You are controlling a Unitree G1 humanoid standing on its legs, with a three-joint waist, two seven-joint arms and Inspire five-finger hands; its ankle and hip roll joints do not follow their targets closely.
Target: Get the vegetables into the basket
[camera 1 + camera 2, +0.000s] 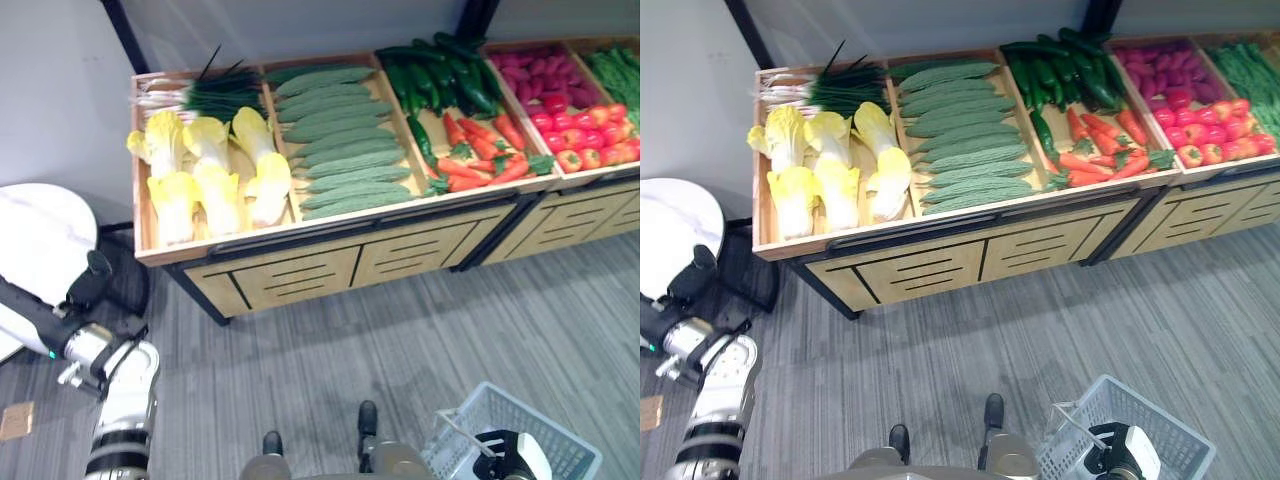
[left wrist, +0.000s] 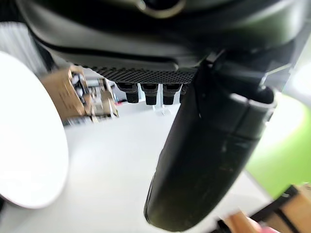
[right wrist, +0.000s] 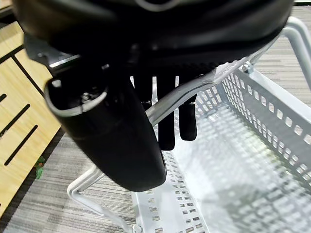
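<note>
A wooden produce stand (image 1: 350,262) holds pale napa cabbages (image 1: 210,170), ridged green gourds (image 1: 340,140), dark cucumbers (image 1: 440,70), carrots (image 1: 480,150) and tomatoes (image 1: 585,130). Low at the right hangs a white plastic basket (image 1: 560,440), with nothing in it. My right hand (image 1: 500,455) is shut on its grey handle (image 3: 170,104), which passes between the thumb and the fingers (image 3: 165,126). My left hand (image 1: 90,278) is off to the left, well short of the stand. It is open and holds nothing, with its thumb (image 2: 204,160) standing out.
A round white table (image 1: 35,245) stands at the left, close to my left arm. Spring onions (image 1: 200,95) lie at the back of the cabbage bin. Purple vegetables (image 1: 540,70) and green beans (image 1: 615,65) fill the far right bins. Grey carpet (image 1: 400,330) lies before the stand.
</note>
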